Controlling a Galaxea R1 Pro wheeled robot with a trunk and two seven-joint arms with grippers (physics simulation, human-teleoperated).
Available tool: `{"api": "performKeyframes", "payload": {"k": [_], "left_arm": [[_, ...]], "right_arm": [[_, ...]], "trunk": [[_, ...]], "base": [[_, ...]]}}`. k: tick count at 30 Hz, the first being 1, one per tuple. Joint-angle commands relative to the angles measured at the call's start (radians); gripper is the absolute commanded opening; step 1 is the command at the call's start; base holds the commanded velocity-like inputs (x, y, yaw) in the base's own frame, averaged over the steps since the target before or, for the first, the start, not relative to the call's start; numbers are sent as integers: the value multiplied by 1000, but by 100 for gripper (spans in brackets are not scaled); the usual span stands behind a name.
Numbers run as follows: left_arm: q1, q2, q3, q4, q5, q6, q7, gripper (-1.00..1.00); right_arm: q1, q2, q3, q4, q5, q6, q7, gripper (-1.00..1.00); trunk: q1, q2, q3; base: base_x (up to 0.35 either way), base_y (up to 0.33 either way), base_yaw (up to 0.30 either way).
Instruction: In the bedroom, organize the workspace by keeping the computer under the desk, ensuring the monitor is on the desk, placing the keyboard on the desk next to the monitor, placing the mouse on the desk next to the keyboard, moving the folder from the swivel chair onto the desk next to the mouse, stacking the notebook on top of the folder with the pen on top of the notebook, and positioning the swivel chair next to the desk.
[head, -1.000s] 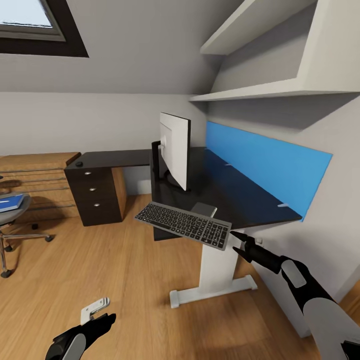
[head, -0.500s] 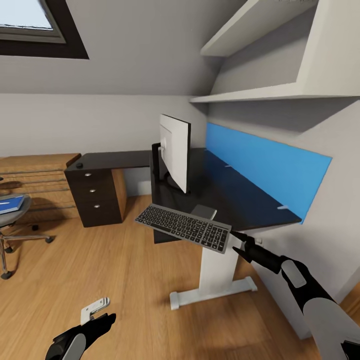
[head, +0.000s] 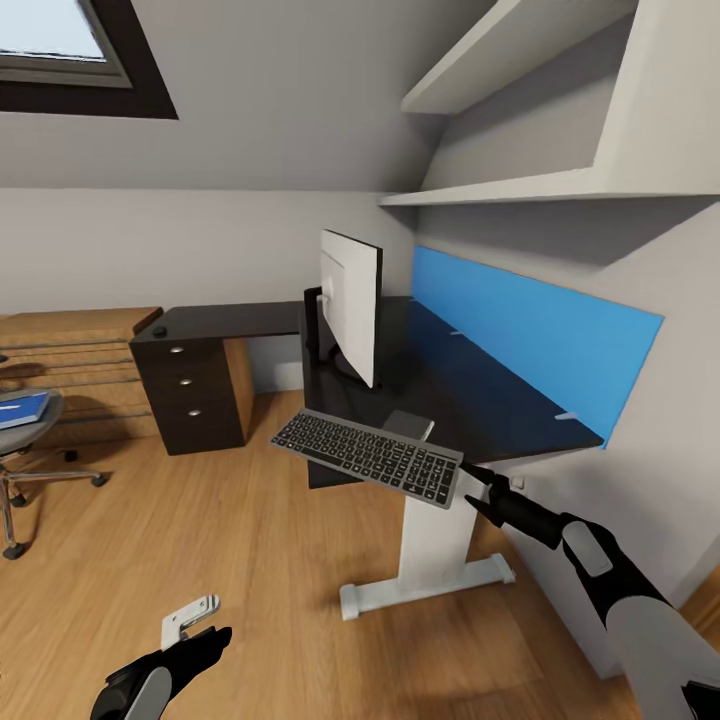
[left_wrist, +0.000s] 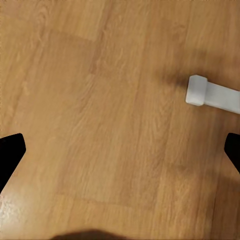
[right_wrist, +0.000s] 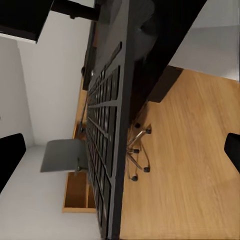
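The right claw (head: 478, 490) is open around the slim silver-grey keyboard (head: 367, 456) just off the matt black counter (head: 470, 395) — white-backed monitor (head: 350, 300) already up, bright blue folder (head: 22, 408) still on the grey swivel chair (head: 30, 440); left claw (head: 195, 625) spread open.

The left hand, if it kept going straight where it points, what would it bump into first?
Probably the wood floor. The left hand points down at bare boards, with the desk's white foot off to one side.
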Motion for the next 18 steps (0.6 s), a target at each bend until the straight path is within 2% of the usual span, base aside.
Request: {"api": "performKeyframes", "payload": {"k": [1, 5, 18], "left_arm": [[-1, 1, -3, -1, 10, 1, 10, 100], [-1, 2, -3, -1, 9, 1, 9, 100], [-1, 2, -3, -1, 9, 1, 10, 100]], "right_arm": [[-1, 0, -3, 4, 0, 6, 2, 100], [-1, 0, -1, 43, 0, 5, 3, 100], [-1, 1, -1, 51, 0, 4, 3, 100]], "trunk": [[0, -1, -1], [0, -1, -1], [0, -1, -1]], "base": [[-28, 119, 0], [-30, 103, 0], [-3, 27, 0]]}}
